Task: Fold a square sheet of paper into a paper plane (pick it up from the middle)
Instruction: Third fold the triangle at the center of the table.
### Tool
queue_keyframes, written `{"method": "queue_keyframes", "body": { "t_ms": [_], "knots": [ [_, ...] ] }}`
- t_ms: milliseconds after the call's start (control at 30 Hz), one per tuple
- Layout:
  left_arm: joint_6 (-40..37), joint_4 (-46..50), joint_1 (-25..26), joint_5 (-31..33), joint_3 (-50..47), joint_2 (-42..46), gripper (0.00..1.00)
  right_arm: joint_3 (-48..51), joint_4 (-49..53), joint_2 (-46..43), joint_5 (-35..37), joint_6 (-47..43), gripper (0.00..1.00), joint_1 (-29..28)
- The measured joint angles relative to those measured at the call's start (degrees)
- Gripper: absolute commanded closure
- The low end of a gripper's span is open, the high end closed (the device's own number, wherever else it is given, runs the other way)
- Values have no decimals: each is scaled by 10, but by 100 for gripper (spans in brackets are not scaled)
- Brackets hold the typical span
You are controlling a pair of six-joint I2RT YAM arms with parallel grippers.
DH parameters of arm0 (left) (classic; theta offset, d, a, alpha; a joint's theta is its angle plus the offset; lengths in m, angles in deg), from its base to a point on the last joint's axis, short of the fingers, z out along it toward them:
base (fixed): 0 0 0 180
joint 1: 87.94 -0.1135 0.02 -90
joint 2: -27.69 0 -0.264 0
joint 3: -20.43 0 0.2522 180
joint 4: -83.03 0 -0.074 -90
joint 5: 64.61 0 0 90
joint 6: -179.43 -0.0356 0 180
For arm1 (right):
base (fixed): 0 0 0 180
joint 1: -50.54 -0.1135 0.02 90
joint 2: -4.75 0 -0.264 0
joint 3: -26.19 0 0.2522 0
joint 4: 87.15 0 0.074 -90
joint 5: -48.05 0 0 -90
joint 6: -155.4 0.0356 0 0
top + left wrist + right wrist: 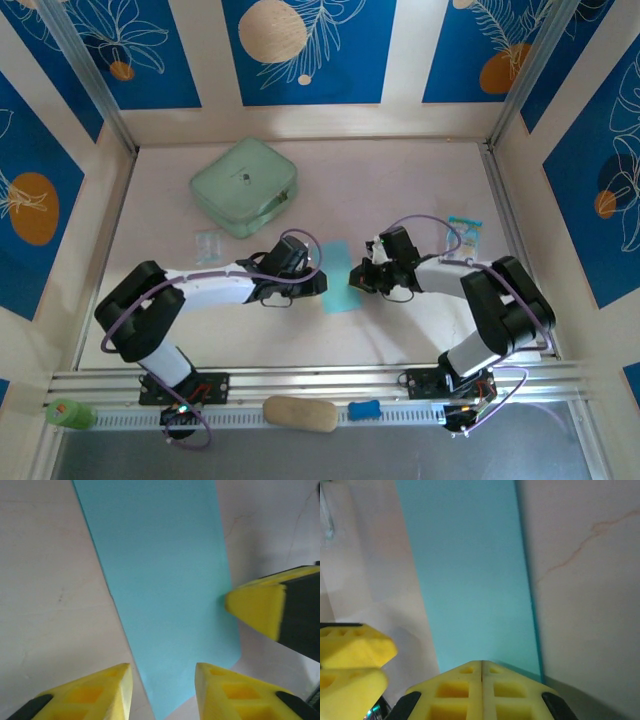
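Paper [340, 276] lies flat on the bench [400, 190] between your arms. Your left end effector [162, 672] is released, fingers straddling one corner. Your right end effector [481, 667] is clenched at the opposite edge, perhaps pinching it. Both arms reach inward, low.

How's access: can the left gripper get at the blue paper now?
Probably yes. The left gripper hangs at the blue paper's edge, jaws apart, path clear. The right gripper, shut, is at the opposite edge, out of its way.

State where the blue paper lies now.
In the top view, the blue paper lies on the table between both arms' jaws, nearer their bases than the mint-green case.
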Motion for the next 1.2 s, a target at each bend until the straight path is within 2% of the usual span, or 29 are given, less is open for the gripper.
{"method": "queue_keyframes", "body": {
  "t_ms": [133, 533, 700, 833, 1200],
  "knots": [
    [9, -4, 0, -4, 0, -4, 58, 4, -19, 29, -14, 11, 100, 13],
    [22, -20, -14, -21, 0, -38, 58, 52, -103, 24, -47, 76, 100, 21],
    [26, -27, -16, -25, 0, -50, 61, 52, -104, 24, -47, 88, 100, 21],
    [32, -38, -19, -31, 0, -55, 68, 52, -104, 24, -47, 92, 100, 21],
    [45, -70, -21, -51, 0, -73, 71, 52, -104, 24, -46, 92, 100, 21]
  ]
}}
